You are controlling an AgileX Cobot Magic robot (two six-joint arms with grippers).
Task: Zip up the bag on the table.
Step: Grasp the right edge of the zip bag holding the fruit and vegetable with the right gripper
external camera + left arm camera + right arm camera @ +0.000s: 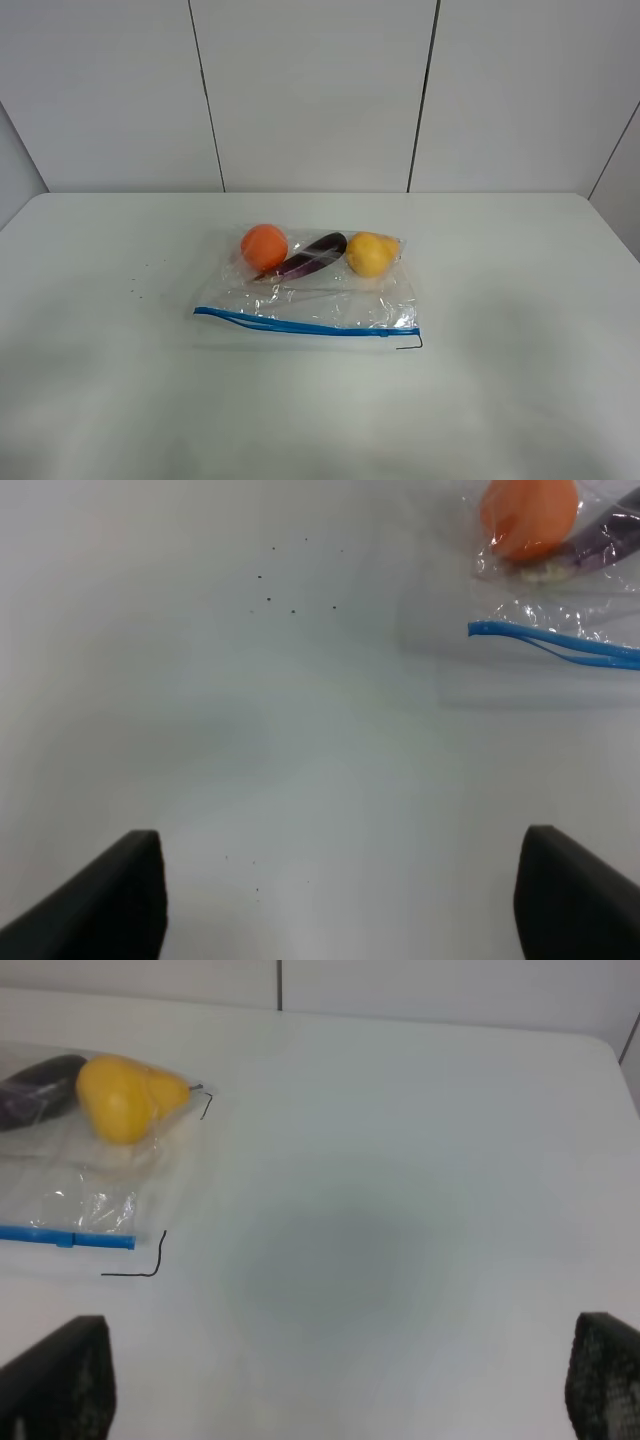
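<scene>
The bag (310, 290) lies flat near the middle of the white surface (520, 380), its blue zipper strip (300, 326) along the edge nearest the camera. The orange fruit (264, 247), purple vegetable (312, 255) and yellow fruit (371, 254) are bunched against the far edge. The left claw (340, 890) hangs over bare surface off the bag's orange-fruit corner and the right claw (330, 1380) off the yellow-fruit corner, by a black corner mark (140, 1265). Both stand wide open with nothing in them, well apart from the plastic. The film looks thin, crinkly and slick, so it will likely slide or bunch if pushed, though the produce should weigh down the far side. In the left wrist view the strip splits into two tracks at its end, so that stretch is probably unsealed. A small thicker piece near the other end may be the slider (65, 1240), though it is too small to be sure. The sensible holds are the stiffer blue strip itself: one claw pinning an end, the other pinching the slider or tracks and running along.
</scene>
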